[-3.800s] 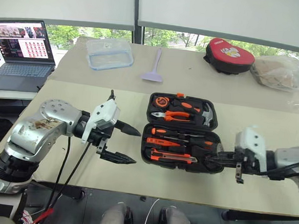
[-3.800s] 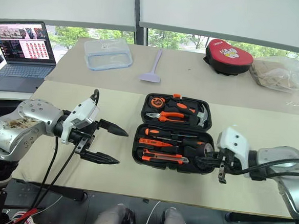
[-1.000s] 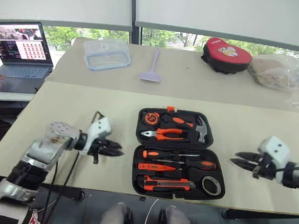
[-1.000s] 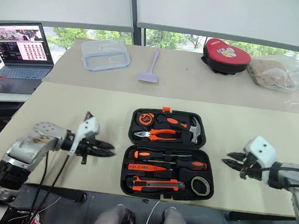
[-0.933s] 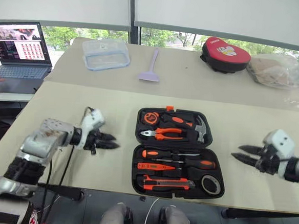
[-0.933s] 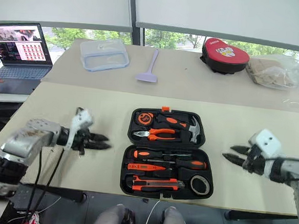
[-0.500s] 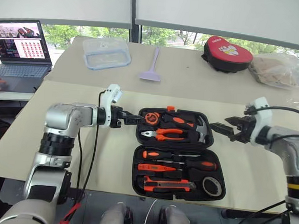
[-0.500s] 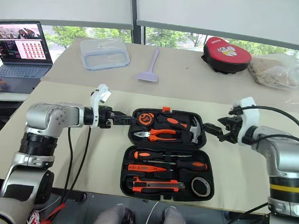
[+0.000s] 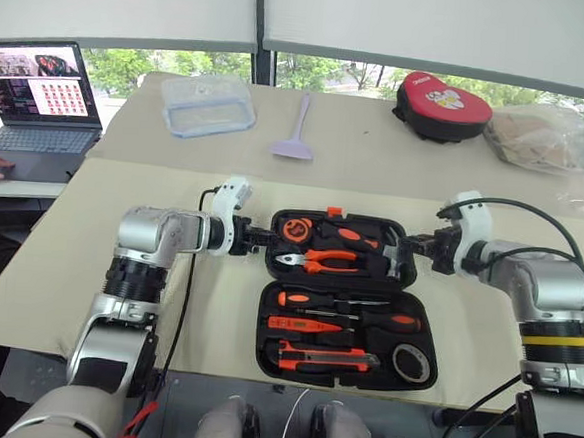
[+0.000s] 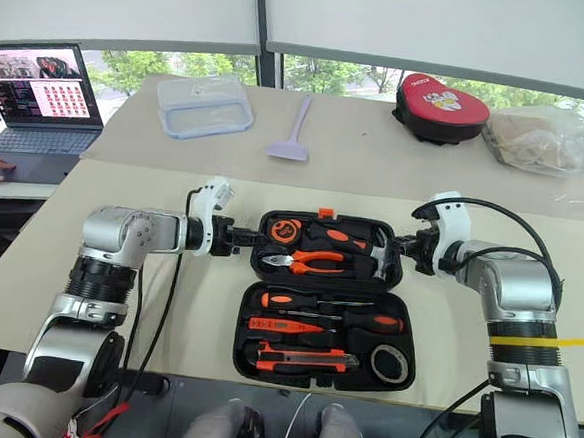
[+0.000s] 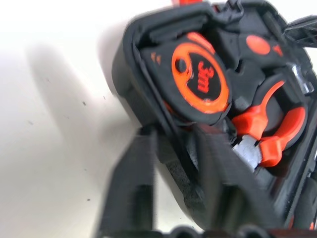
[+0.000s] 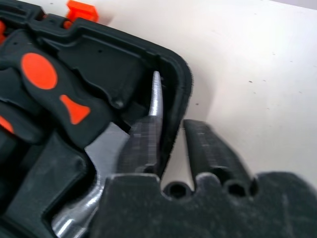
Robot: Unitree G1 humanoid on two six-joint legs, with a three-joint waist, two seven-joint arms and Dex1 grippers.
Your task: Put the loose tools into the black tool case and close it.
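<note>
My left gripper (image 9: 255,236) and right gripper (image 9: 417,246) each clench one end wall of the tool case (image 9: 344,293) lid half, at its far desk side.

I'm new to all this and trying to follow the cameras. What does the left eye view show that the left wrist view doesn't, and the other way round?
The left eye view alone takes in the laptop, the clear container, the lilac spatula, the red pouch and the right claw.

The left wrist view alone shows the "3m" printed on the tape measure.

Both show the open black tool case and the left claw pinching the far half's left rim.
</note>
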